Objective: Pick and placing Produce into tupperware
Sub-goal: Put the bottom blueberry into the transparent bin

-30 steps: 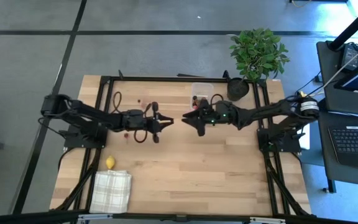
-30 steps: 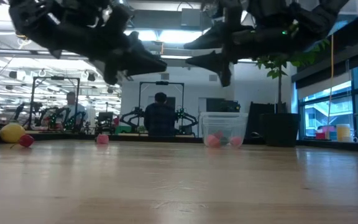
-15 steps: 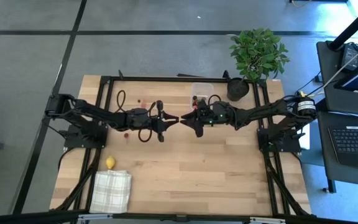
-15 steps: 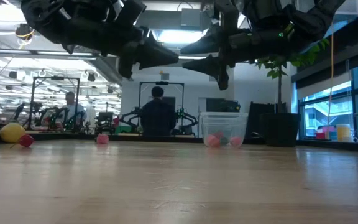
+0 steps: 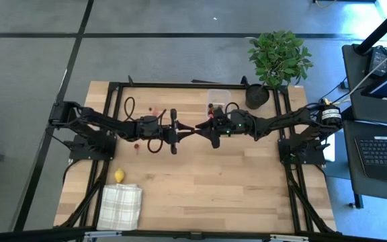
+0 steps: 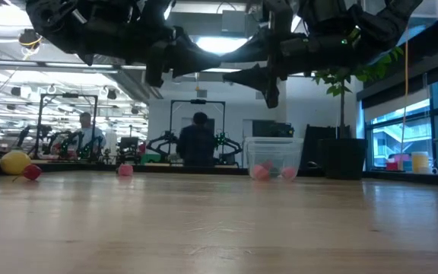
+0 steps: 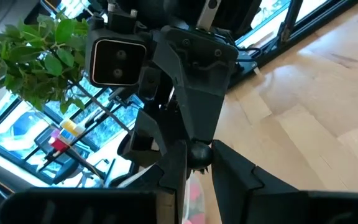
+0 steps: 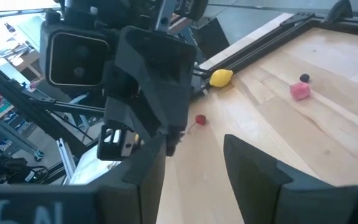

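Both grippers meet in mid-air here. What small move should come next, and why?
Probably close the right gripper on the dark berry: the left gripper seems to pinch it, held up between the right one's open fingers, so a handover looks ready.

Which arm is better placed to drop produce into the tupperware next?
Right, probably. The right gripper, facing the left gripper in mid-air, sits nearer the clear tupperware, which stands toward the right arm's side.

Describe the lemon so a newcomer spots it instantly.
Start at the white checked cloth at the wooden table's near-left corner in the high view. Just beyond it, apart from it, lies the lemon. It is the only yellow piece; the other loose fruit pieces are red or dark.
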`<state>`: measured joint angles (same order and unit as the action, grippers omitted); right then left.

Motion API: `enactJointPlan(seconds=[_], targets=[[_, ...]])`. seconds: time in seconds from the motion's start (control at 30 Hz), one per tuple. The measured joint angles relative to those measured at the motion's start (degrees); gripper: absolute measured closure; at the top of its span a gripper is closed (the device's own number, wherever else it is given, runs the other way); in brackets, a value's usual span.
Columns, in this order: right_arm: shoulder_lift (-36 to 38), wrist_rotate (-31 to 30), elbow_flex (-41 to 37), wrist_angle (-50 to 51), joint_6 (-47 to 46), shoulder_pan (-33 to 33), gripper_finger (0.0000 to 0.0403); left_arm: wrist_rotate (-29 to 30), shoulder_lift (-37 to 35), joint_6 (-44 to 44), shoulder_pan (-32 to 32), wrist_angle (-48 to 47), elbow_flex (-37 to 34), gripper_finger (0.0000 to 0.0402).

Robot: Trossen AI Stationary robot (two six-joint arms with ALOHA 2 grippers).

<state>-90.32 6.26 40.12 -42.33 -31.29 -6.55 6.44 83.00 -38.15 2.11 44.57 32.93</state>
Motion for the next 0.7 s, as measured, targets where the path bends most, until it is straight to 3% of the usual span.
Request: enactJointPlan(seconds=[0.7], targets=[[0.0,2.45,0.0,-0.35,-0.61,0.13,0.0237,2.21,4.04,-4.31,0.0,5.82,0.02,0.0344]])
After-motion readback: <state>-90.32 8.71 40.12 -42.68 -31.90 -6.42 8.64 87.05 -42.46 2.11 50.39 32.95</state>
